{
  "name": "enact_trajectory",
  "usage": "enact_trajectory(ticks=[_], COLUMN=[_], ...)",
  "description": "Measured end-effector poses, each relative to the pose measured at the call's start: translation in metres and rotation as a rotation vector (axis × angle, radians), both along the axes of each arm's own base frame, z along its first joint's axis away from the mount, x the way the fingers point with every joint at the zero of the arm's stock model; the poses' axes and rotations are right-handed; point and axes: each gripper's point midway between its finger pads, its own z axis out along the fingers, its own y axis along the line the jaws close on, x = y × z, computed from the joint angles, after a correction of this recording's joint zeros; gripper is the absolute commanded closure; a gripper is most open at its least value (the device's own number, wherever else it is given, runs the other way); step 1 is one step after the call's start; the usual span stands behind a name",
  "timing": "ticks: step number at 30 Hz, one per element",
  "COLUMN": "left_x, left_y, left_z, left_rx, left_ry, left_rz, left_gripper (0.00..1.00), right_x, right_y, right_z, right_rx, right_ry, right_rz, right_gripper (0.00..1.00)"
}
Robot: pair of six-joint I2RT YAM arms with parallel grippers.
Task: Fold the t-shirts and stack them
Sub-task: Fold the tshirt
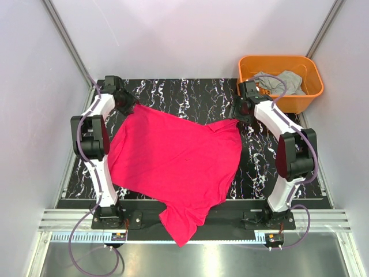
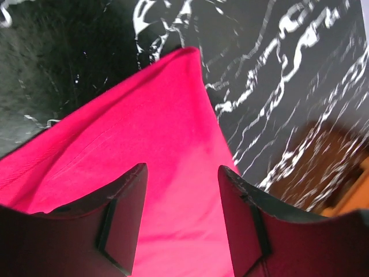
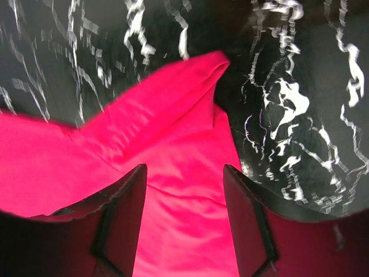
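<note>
A red t-shirt (image 1: 176, 161) lies spread across the black marbled tabletop (image 1: 196, 95). Its near end hangs over the front edge between the arm bases. Bare tabletop shows beyond its far edge and to its right. The left jaws and right jaws stand spread, each over a far corner. A grey t-shirt (image 1: 282, 82) sits crumpled in an orange basket (image 1: 297, 104) at the far right, partly hidden by a cable.

Magenta t-shirt (image 1: 176, 164) spread out — grey t-shirt (image 1: 285, 81) crumpled in basket (image 1: 307, 99).

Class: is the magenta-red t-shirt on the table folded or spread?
Spread out: the magenta-red t-shirt lies open and unfolded across the table, one end past its near edge.
</note>
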Motion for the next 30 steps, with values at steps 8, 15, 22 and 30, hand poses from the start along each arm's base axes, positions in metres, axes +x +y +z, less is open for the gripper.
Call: enact_trajectory(ticks=[8, 15, 22, 30], left_x=[0.023, 0.044, 0.048, 0.051], left_y=[-0.007, -0.007, -0.005, 0.002], left_z=[-0.039, -0.027, -0.026, -0.031], left_rx=[-0.154, -0.203, -0.217, -0.212], left_ry=[0.09, 0.048, 0.041, 0.048], left_rz=[0.215, 0.28, 0.323, 0.386], left_gripper=[0.48, 0.45, 0.46, 0.5], right_x=[0.013, 0.032, 0.062, 0.052], right_y=[-0.015, -0.06, -0.088, -0.053], right_z=[0.006, 0.004, -0.019, 0.002], right_rx=[0.032, 0.002, -0.007, 0.049], right_ry=[-0.05, -0.095, -0.078, -0.104], right_rz=[-0.282, -0.371, -0.344, -0.318], right_gripper=[0.34, 0.38, 0.36, 0.34])
